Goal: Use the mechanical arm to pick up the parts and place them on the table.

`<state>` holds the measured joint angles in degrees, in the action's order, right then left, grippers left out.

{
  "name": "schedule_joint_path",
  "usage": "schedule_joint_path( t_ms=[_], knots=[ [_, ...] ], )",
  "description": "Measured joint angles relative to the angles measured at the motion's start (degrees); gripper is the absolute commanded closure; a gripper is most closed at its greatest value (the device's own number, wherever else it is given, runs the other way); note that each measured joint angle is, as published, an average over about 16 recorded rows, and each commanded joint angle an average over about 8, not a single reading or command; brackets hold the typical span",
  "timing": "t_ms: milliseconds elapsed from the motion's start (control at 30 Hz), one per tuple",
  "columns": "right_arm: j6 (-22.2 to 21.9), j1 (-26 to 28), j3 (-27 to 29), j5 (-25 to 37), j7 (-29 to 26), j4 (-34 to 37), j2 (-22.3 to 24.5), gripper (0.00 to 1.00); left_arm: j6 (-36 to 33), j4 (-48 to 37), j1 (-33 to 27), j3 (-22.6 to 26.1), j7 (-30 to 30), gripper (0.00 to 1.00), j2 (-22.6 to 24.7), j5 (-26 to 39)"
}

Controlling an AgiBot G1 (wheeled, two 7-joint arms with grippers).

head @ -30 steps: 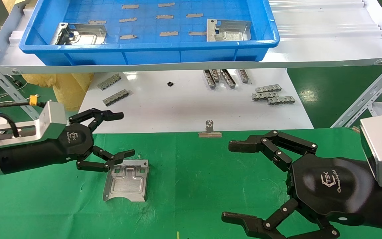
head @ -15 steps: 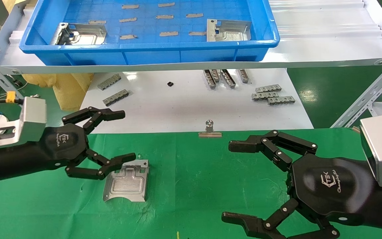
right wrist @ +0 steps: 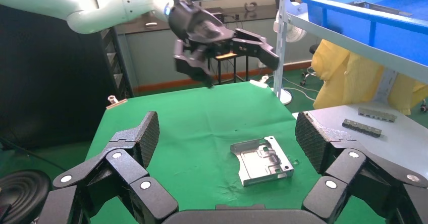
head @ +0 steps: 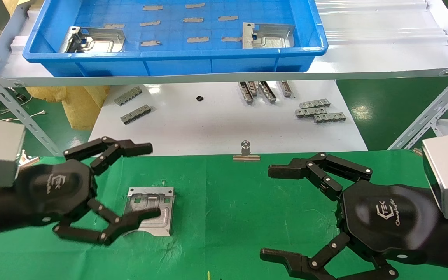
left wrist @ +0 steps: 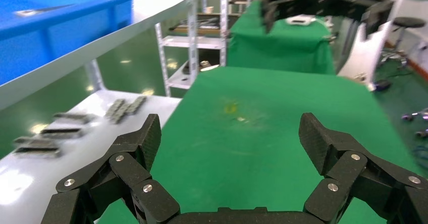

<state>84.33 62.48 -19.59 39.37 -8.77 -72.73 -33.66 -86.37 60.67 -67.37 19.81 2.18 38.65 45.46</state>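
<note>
One part [head: 151,210] lies flat on the table [head: 224,217]: thin, stiff, probably slippery, best pinched by its folded edge; my left tool [head: 146,181] and right tool [head: 272,212] gape empty.

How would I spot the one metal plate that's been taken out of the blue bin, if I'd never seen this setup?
Look at the green cloth nearest the robot, below the white tabletop. On its left half, just off the open left gripper, a shiny square plate lies flat. The other two plates sit in the blue tray, and the small grey ribbed bars are on the white top.
</note>
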Motion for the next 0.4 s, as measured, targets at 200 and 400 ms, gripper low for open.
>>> schedule_joint_path(
  t_ms=[200,400],
  knots=[
    [0.00,0.00,0.00,0.00,0.00,0.00,0.00,0.00,0.34,6.80,3.06,-1.99,4.52,0.00,-1.91,-1.89],
    [0.00,0.00,-0.01,-0.01,0.00,0.00,0.00,0.00,0.53,10.47,4.71,-3.07,6.95,0.00,-2.94,-2.91]
  ],
)
